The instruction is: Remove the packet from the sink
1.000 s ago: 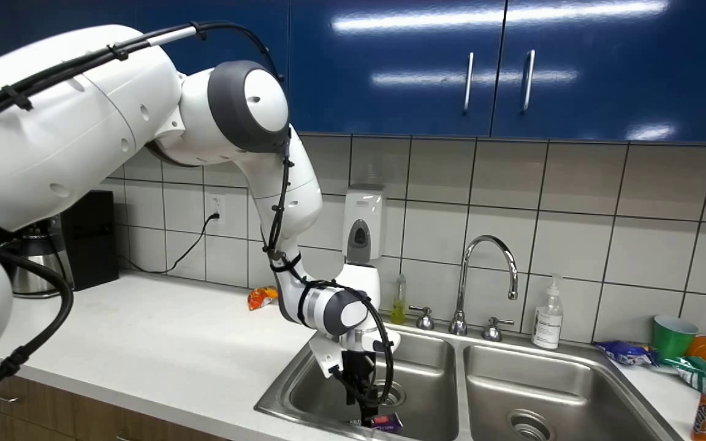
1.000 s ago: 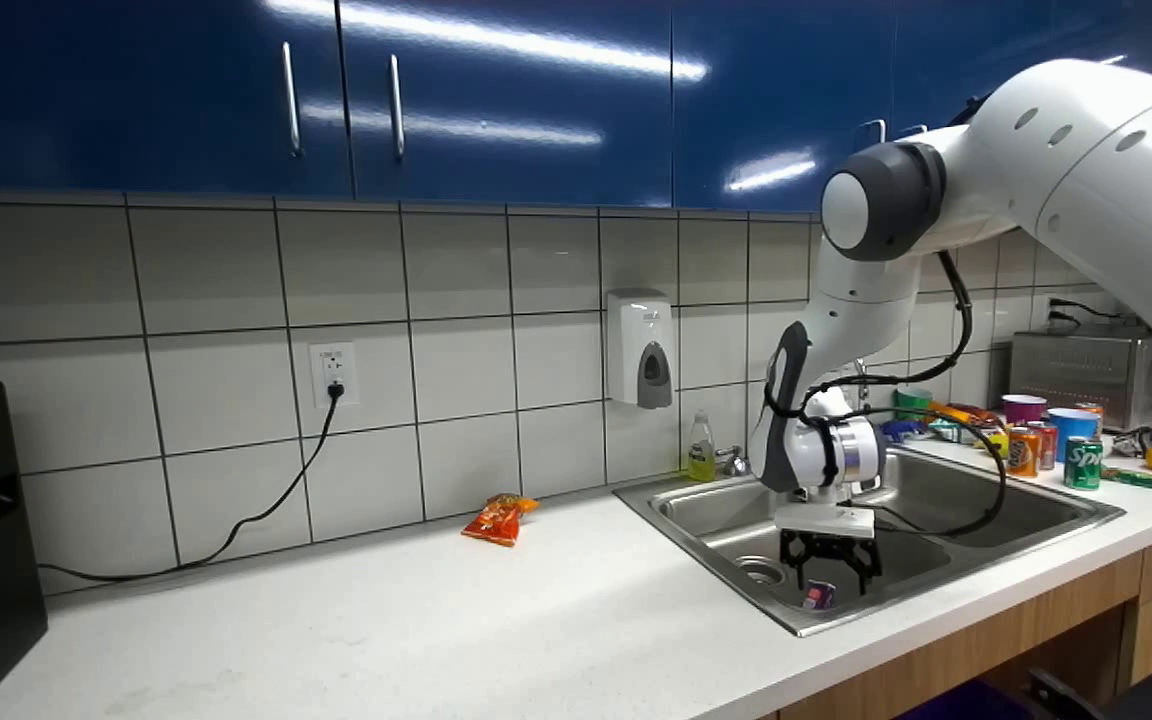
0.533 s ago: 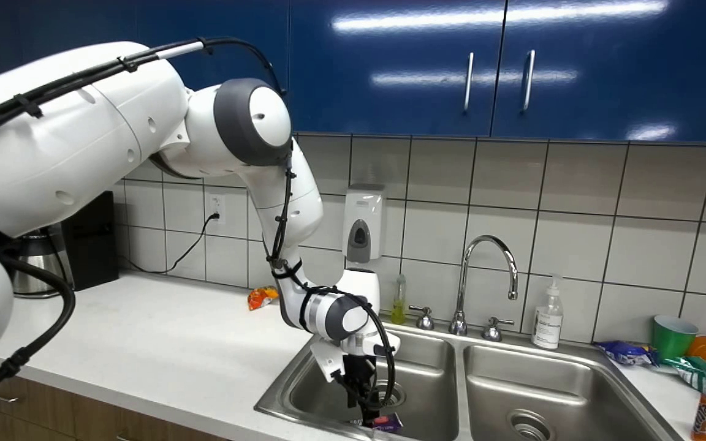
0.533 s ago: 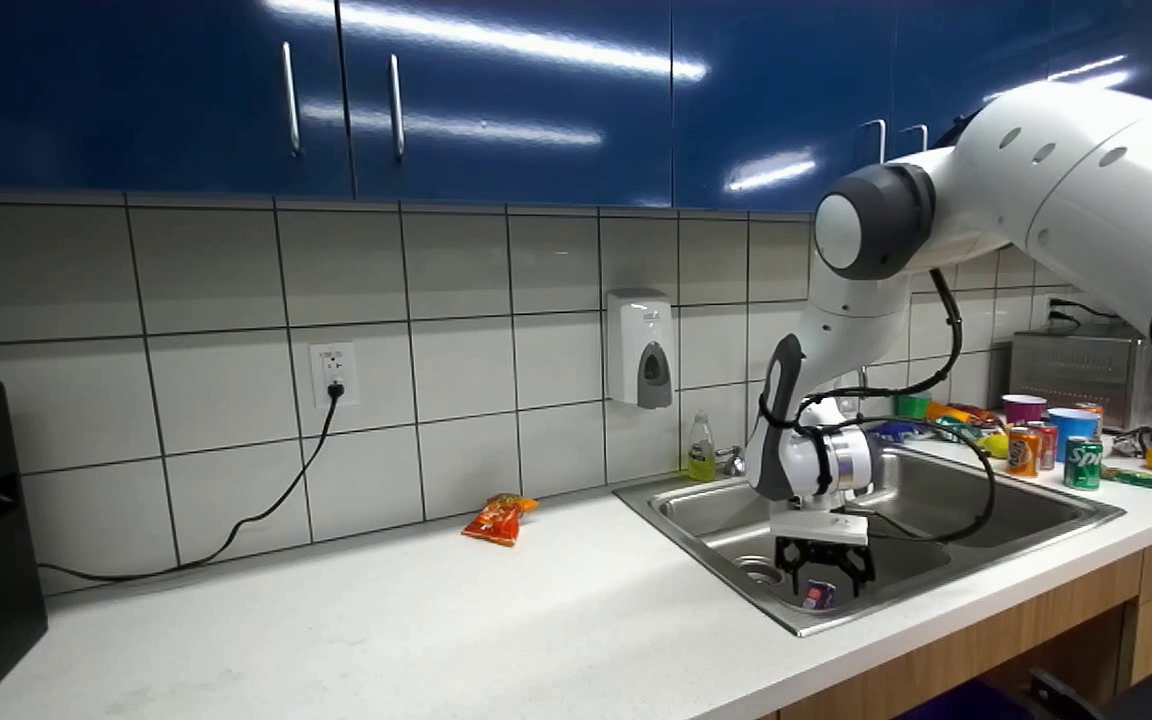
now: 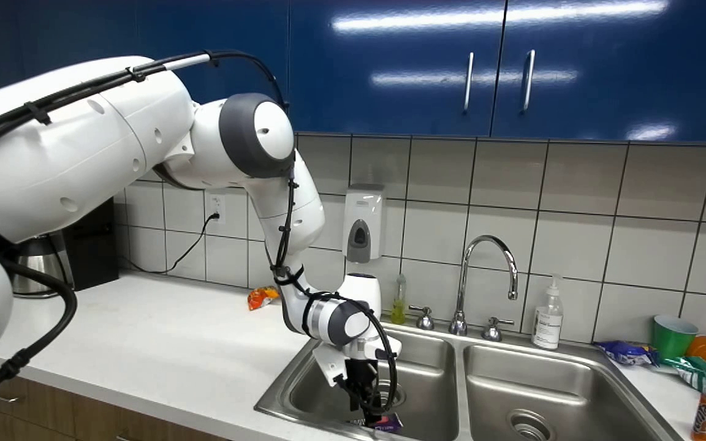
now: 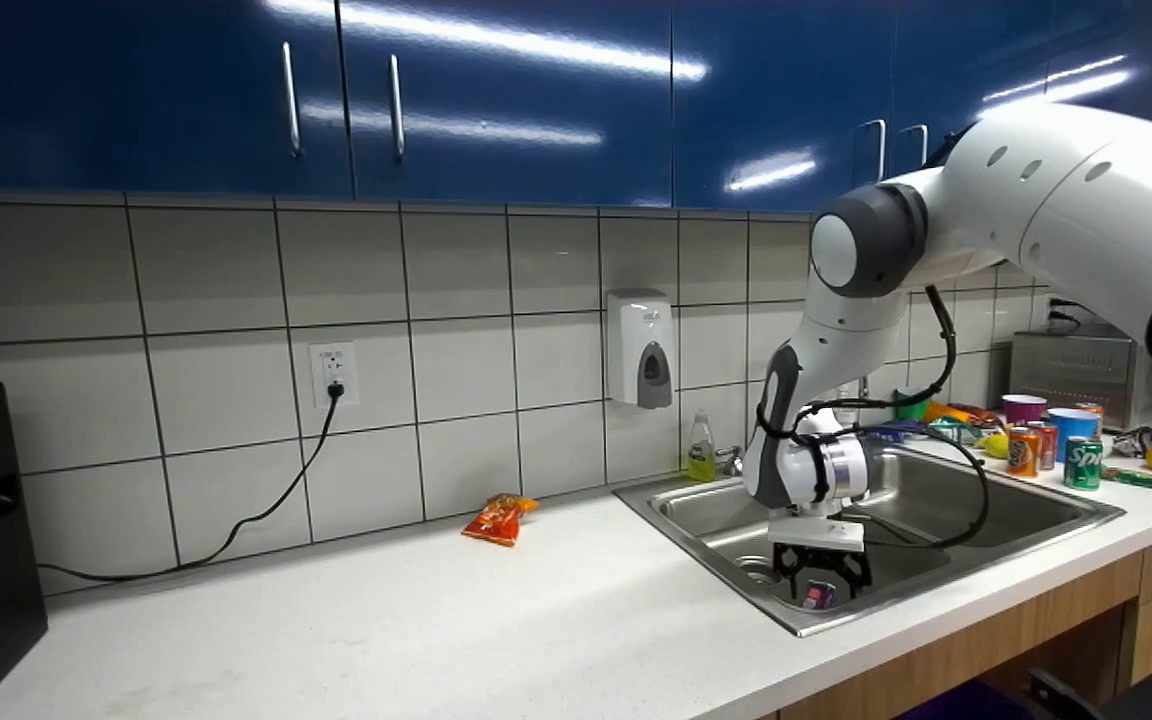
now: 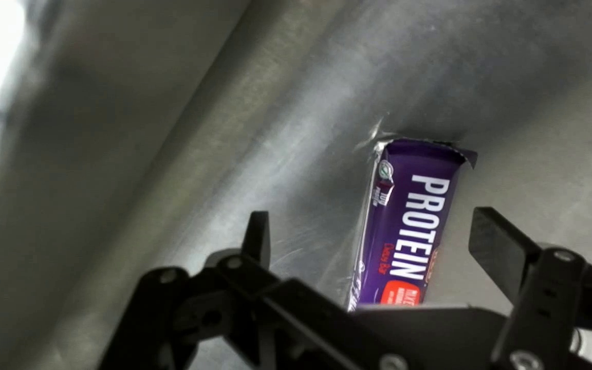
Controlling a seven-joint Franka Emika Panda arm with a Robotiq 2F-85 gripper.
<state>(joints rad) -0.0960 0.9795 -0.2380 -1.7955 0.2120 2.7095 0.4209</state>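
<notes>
Wrist view — end effector [image 7: 375,239] spread, over packet [image 7: 415,221]

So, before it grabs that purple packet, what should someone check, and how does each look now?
1. Is the gripper open? Ok.
2. Is the packet in the sink? Ok.
3. Does the packet lie between the fingers in the wrist view? Ok.
4. Is the whole packet visible there? Not ok: the gripper hides its lower end.
5. Are the fingers low enough to grip it? Cannot tell.
</notes>
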